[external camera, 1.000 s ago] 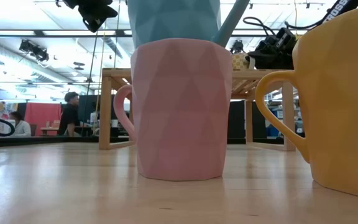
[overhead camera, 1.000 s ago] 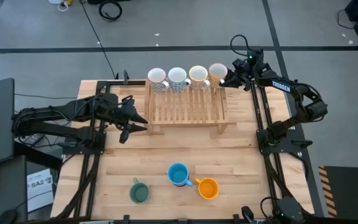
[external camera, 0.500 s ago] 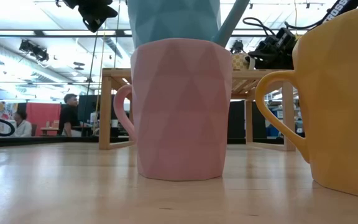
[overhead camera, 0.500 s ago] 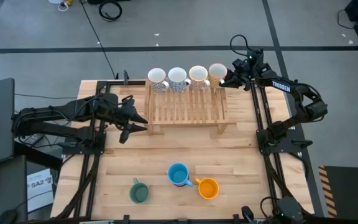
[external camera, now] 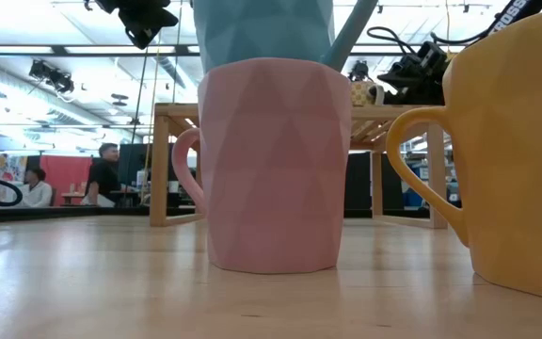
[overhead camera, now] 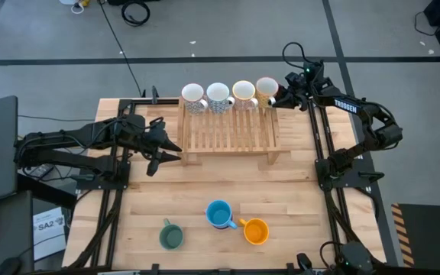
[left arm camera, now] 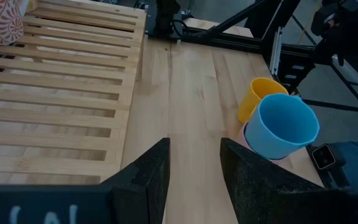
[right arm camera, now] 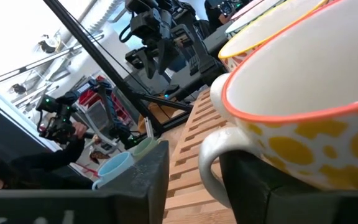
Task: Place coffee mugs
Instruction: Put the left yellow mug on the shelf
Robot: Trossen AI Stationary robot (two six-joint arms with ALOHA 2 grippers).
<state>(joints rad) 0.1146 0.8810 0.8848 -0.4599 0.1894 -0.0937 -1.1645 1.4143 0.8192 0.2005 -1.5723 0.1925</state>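
Observation:
Several mugs stand in a row on the far edge of a slatted wooden rack (overhead camera: 228,130): a dark-patterned one (overhead camera: 192,96), two pale ones (overhead camera: 218,95) (overhead camera: 244,92) and a yellow-dotted, orange-rimmed mug (overhead camera: 267,88) at the right end. My right gripper (overhead camera: 279,97) is open and level at that mug, its fingers on either side of the handle (right arm camera: 205,163). On the near table a blue mug (overhead camera: 219,215) sits in the mouth of a pink mug (external camera: 271,165), beside an orange mug (overhead camera: 256,231) and a dark green mug (overhead camera: 171,236). My left gripper (overhead camera: 173,150) hovers open and empty at the rack's left near corner. My right gripper's fingers flank the handle (right arm camera: 205,163) of the yellow-dotted mug, reaching in level from the table's right. A gap shows beside one finger (right arm camera: 151,177). Whether the other finger (right arm camera: 253,180) touches the handle or the mug's wall, I cannot tell. The mug stands upright on the rack.
Black frame rails (overhead camera: 323,145) run along both sides of the table. Bare wood lies between the rack and the near mugs. People sit in the room beyond the table (external camera: 106,174).
My right gripper has opened around the yellow-dotted mug's handle without shifting. The mug stands on the rack as before.

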